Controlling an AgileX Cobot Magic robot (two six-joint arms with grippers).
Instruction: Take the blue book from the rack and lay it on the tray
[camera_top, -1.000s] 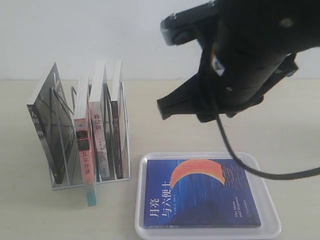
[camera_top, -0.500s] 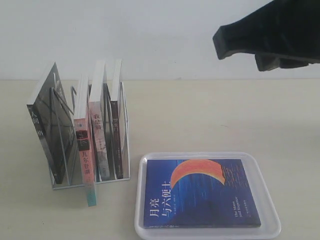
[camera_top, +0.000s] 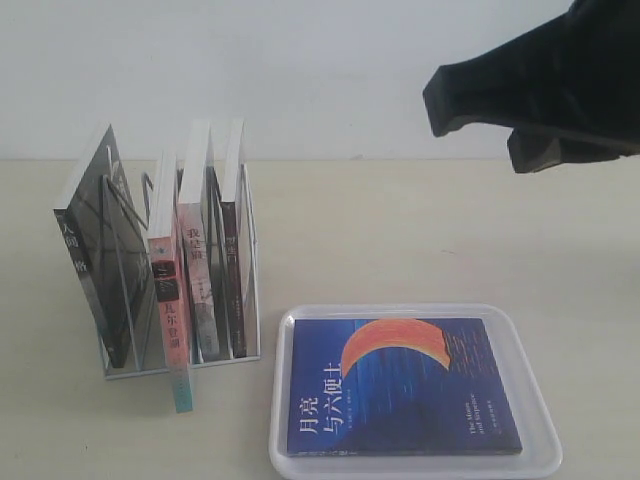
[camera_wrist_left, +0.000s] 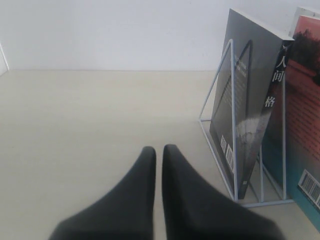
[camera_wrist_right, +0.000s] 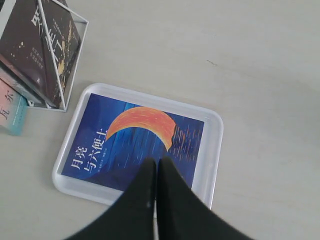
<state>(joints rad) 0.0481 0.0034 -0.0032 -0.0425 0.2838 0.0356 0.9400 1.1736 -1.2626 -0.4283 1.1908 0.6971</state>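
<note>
The blue book (camera_top: 400, 385) (camera_wrist_right: 135, 142), with its orange crescent moon, lies flat inside the white tray (camera_top: 540, 400) (camera_wrist_right: 215, 140) at the front right of the table. The white wire rack (camera_top: 250, 250) (camera_wrist_left: 230, 115) stands to its left and holds several upright books. My right gripper (camera_wrist_right: 157, 161) is shut and empty, raised high above the tray; its arm (camera_top: 540, 85) shows dark at the upper right of the exterior view. My left gripper (camera_wrist_left: 159, 149) is shut with nothing in it, low over bare table beside the rack.
A black-grey book (camera_top: 95, 250) (camera_wrist_left: 250, 100) leans in the rack's leftmost slot. A pink-spined book with a teal bottom (camera_top: 170, 320) juts out past the rack's front. A white wall (camera_top: 300, 70) backs the table.
My right arm has lifted up and away to the right from over the tray, and its jaws have closed. The blue book stays flat in the tray.
</note>
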